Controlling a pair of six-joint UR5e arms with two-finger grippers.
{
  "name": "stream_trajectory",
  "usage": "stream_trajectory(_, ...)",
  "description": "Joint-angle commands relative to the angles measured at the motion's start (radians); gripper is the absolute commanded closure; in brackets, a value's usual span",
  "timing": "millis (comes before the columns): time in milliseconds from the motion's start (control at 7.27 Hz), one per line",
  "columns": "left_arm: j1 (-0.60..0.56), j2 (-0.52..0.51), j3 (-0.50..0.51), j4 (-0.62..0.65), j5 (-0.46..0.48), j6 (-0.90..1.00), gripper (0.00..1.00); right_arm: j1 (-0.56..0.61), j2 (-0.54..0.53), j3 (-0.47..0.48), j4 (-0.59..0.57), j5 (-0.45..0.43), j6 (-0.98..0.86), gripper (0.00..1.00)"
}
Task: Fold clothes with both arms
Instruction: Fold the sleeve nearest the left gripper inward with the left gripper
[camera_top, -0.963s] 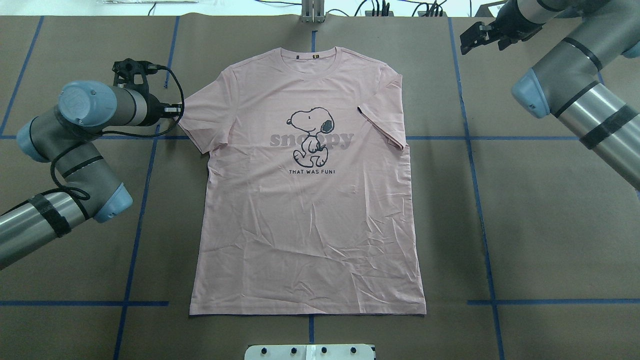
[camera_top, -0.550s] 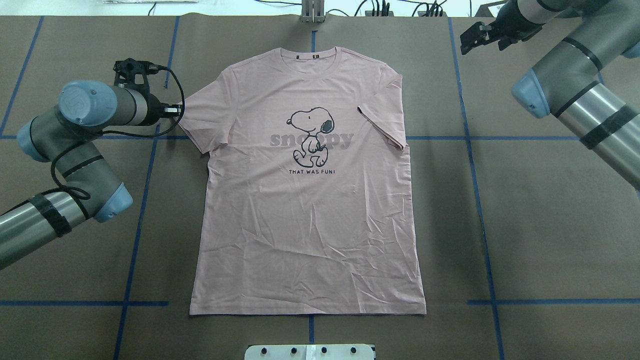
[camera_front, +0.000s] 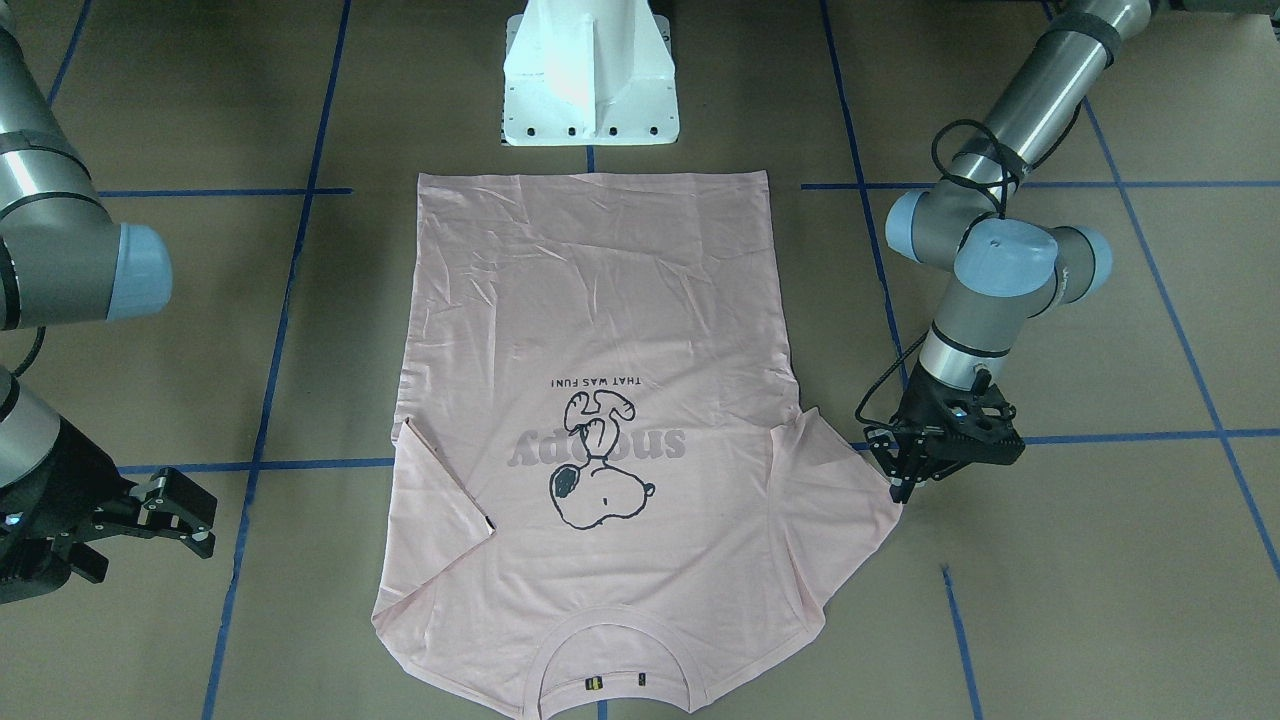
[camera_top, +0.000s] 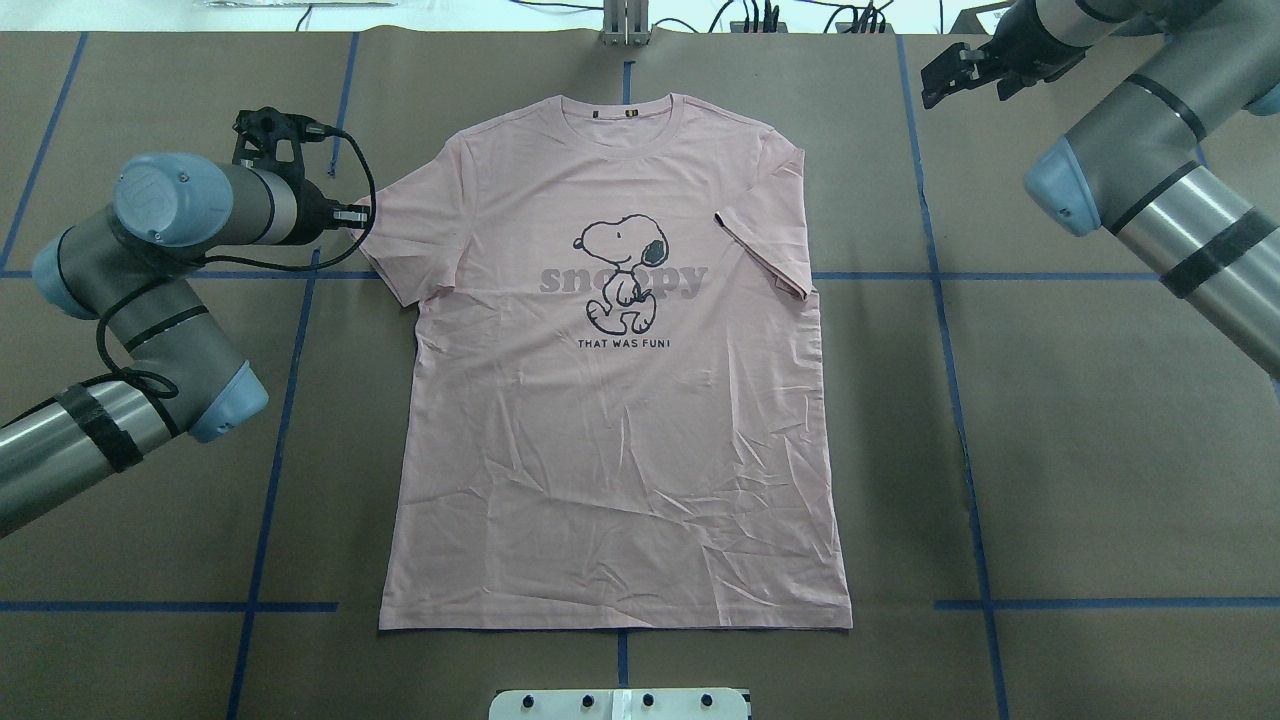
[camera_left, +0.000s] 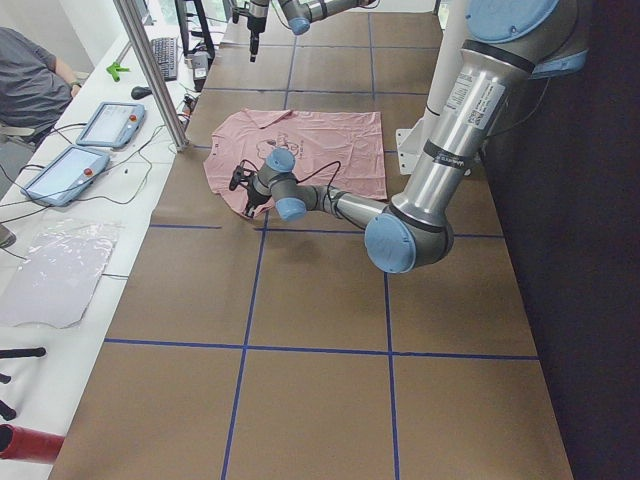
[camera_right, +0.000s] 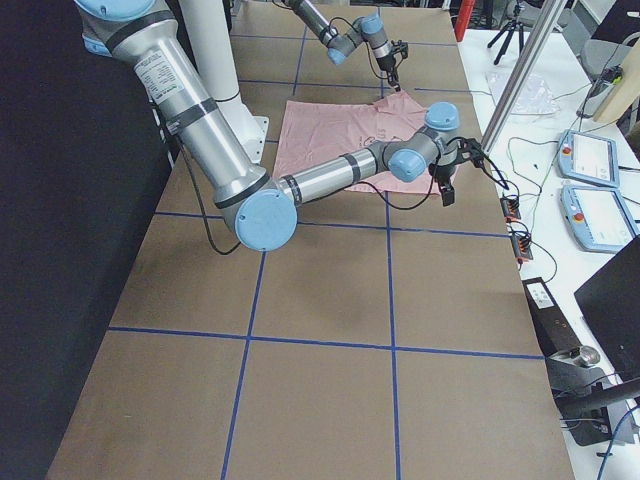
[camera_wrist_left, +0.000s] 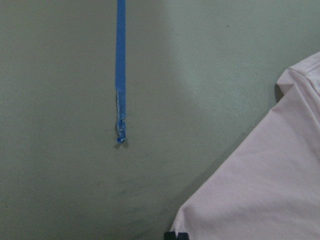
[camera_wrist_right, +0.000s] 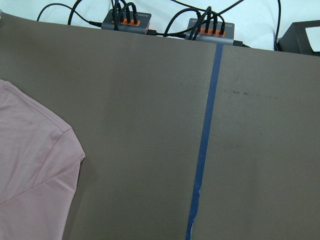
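Observation:
The pale pink T-shirt (camera_top: 610, 450) lies flat and print up on the brown table, collar at the far edge. One sleeve (camera_top: 765, 255) is folded in over the chest on my right side. The other sleeve (camera_top: 405, 235) lies spread out. My left gripper (camera_top: 358, 214) is low at that sleeve's outer corner, its fingers together on the fabric edge (camera_front: 900, 488). The left wrist view shows the sleeve corner (camera_wrist_left: 270, 190) meeting a black fingertip (camera_wrist_left: 176, 235). My right gripper (camera_top: 945, 85) hangs open beyond the shirt's far right shoulder, holding nothing (camera_front: 185, 515).
The white pedestal base (camera_front: 590, 80) stands just behind the shirt's hem. Blue tape lines (camera_top: 960, 400) cross the table. Cable hubs (camera_wrist_right: 127, 22) sit along the far edge. Tablets (camera_left: 110, 125) and a seated person (camera_left: 30, 85) are on the side bench.
My left wrist and gripper have shifted slightly toward the far edge and the shirt, staying at the sleeve corner. The right arm and the shirt look unchanged.

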Motion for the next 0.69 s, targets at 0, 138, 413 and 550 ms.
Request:
stream_trajectory(0,0.002,-0.029,-0.111,0.184,0.0,0.008,1.0,0.0,0.0,0.002,0.0,0.001,0.0,0.0)
stream_trajectory(138,0.002,-0.073,-0.166,0.328,0.001,-0.003,1.0,0.0,0.0,0.0,0.0,0.001,0.0,0.0)
stream_trajectory(413,0.035,-0.207,-0.162,0.569,0.021,-0.085,1.0,0.0,0.0,0.0,0.0,-0.001,0.0,0.0)
stream_trajectory(550,0.041,-0.263,-0.119,0.604,0.041,-0.093,1.0,-0.001,0.0,0.0,0.0,0.001,0.0,0.0)
